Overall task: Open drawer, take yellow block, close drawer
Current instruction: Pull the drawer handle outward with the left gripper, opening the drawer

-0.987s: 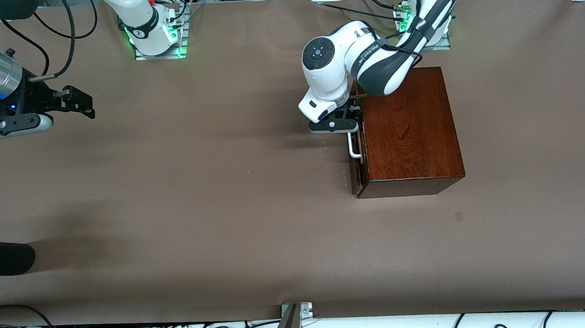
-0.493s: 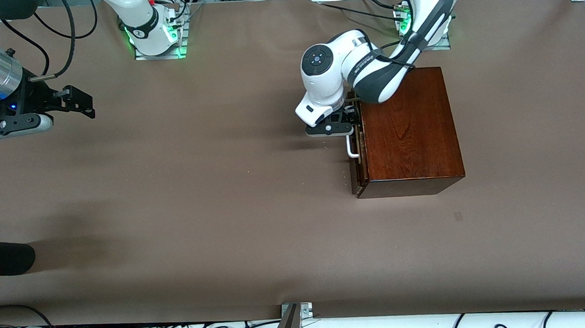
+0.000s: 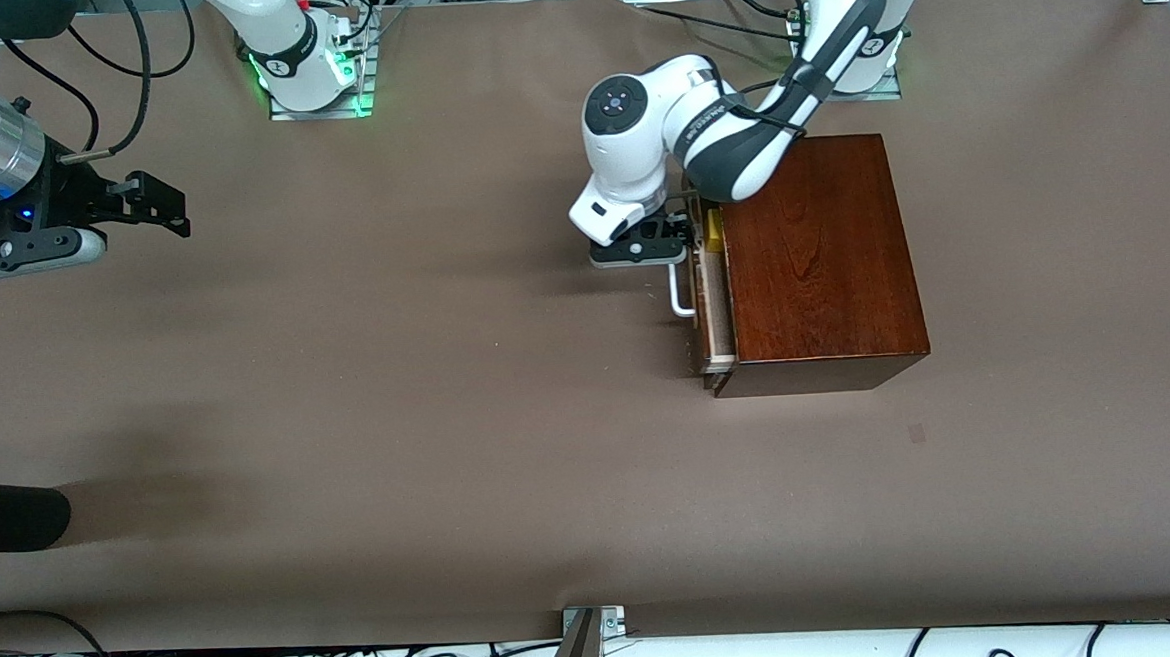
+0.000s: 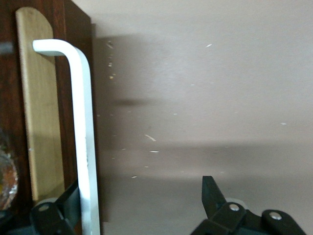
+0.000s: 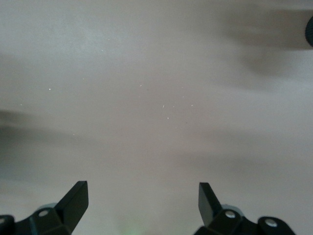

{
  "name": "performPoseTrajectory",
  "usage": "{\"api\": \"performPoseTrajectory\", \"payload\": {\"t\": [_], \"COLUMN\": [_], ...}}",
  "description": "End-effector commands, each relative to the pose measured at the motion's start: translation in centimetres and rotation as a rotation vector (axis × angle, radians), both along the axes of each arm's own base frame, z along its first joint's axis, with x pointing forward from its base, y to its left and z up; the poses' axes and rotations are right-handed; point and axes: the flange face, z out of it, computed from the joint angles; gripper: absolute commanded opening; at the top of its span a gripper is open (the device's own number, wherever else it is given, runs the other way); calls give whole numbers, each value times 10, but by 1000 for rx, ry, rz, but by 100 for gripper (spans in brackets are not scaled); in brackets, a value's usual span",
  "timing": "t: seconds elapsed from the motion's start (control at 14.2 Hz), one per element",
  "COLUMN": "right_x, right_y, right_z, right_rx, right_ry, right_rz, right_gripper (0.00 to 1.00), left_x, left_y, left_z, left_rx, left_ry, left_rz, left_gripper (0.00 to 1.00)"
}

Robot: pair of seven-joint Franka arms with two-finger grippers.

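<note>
**Front view.** The wooden box (image 3: 822, 256) stands on the brown table (image 3: 447, 376), toward the left arm's end. The drawer (image 3: 712, 307) juts a little way out of the box's 9 o'clock face, showing a narrow strip of pale wood inside. The yellow block (image 3: 714, 232) lies in that strip, at the drawer's 12 o'clock end, partly under the left arm's wrist. The white handle (image 3: 681, 298) sticks out from the drawer front toward 9 o'clock. The left gripper (image 3: 680, 231) is low at the handle's 12 o'clock end, just beside the drawer front. The right gripper (image 3: 153, 206) waits over bare table, well apart from the box, at about 10 o'clock from the table's middle.

**Left wrist view.** The left gripper's jaws are spread wide and clamp nothing. The white bar of the handle runs right along the inner side of one finger (image 4: 68, 200), seemingly touching it. The other finger (image 4: 210, 193) is over bare table. The dark drawer front with its pale wood panel lies directly under the bar.

**Right wrist view.** The right gripper's two fingers (image 5: 76, 196) are wide apart with only bare table between them.
</note>
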Motion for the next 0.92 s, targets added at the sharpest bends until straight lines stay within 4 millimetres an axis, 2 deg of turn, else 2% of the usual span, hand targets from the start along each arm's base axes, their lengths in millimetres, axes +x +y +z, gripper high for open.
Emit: {"api": "performPoseTrajectory", "payload": {"t": [0.0,0.21,0.35,0.56,0.7,0.85], "right_x": [0,0,0,-1,0,0], "right_y": [1,1,1,1,1,2], "right_z": [3,4,1,2,2,2], "right_rx": [2,2,1,1,2,3], "right_ry": [-1,-3,5,6,2,0], "right_rz": [7,9,9,9,6,2], "right_gripper": [100,100,100,100,100,100], "left_x": [-3,1,5,7,9,13], "left_y": [-43,-52,-48,-41,-38,-24], "left_z": [1,8,15,38,61,108], "left_rx": [-58,-70,-20,92,148,144], "left_ry": [-12,-22,-17,24,42,28], "left_rz": [29,48,45,62,59,-24], "left_gripper": [100,100,100,100,100,100]}}
